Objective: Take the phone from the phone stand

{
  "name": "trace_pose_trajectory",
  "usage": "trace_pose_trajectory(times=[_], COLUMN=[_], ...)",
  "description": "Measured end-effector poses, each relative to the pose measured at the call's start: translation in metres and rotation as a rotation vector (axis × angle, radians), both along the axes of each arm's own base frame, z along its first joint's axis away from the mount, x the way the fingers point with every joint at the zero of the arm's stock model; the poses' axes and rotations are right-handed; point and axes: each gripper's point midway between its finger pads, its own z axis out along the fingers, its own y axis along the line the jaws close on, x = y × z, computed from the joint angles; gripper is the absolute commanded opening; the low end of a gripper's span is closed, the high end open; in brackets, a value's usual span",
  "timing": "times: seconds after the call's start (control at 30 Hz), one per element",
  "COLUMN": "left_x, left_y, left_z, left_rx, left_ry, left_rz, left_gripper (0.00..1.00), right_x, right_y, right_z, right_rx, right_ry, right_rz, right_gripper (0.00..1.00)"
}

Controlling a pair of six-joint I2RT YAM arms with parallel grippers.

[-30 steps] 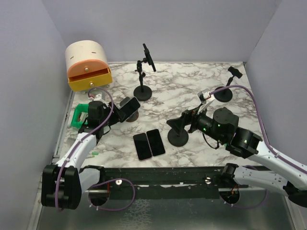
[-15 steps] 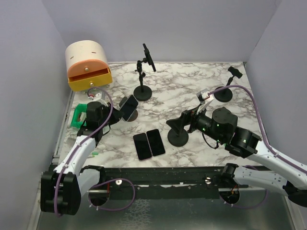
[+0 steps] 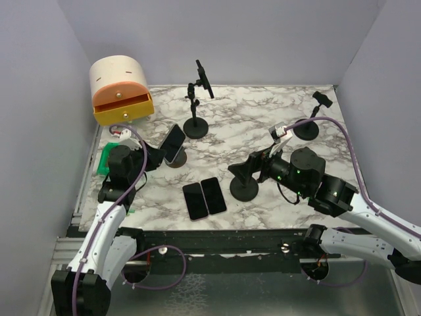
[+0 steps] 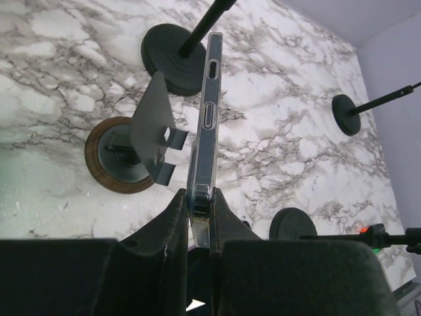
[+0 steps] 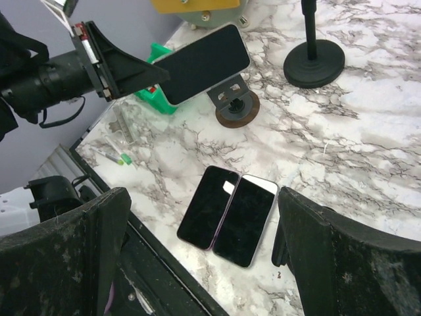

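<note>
On the bench (image 3: 263, 125): marble top, carrying everything noted below.
Far left corner: cream box (image 3: 120, 89) with an orange drawer front.
Right gripper (image 3: 250, 166): jaws spread wide, grasping nothing; hangs over a black round-based stand (image 3: 245, 187) right of centre.
Left gripper (image 4: 200, 197): clenched on one end of the phone, near the left edge.
Phone stand (image 4: 154, 125): round wooden base, dark plate tilted.
Phone (image 4: 205, 118): dark, tilted, held just beside the plate; cannot tell if they touch.
Near edge, centre: two spare phones (image 3: 204, 197), flat, side by side.
</note>
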Motion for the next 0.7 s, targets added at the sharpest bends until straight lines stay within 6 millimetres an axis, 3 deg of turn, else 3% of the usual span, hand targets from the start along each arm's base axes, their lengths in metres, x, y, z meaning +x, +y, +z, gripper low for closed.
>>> trace_pose_trajectory(times=[0.3, 0.5, 0.6, 0.7], left_x=[-0.007, -0.033, -0.042, -0.048], left_y=[-0.022, -0.064, -0.079, -0.084], left_z=[0.048, 0.093, 0.106, 0.109], left_rx=[-0.041, -0.056, -0.053, -0.041], left_ry=[-0.094, -0.198, -0.225, -0.230], left_rz=[-0.126, -0.377, -0.461, -0.498], left_gripper=[0.00, 0.00, 0.00, 0.00], right_x=[0.004, 0.003, -0.001, -0.003], right_y=[-0.008, -0.034, -0.048, -0.058], right_z=[0.009, 0.007, 0.012, 0.001], right_rx=[-0.023, -0.086, -0.071, -0.074], right_ry=[-0.030, -0.062, -0.091, -0.091], right_rz=[-0.031, -0.089, -0.108, -0.132], right_gripper=[0.99, 0.99, 0.99, 1.00])
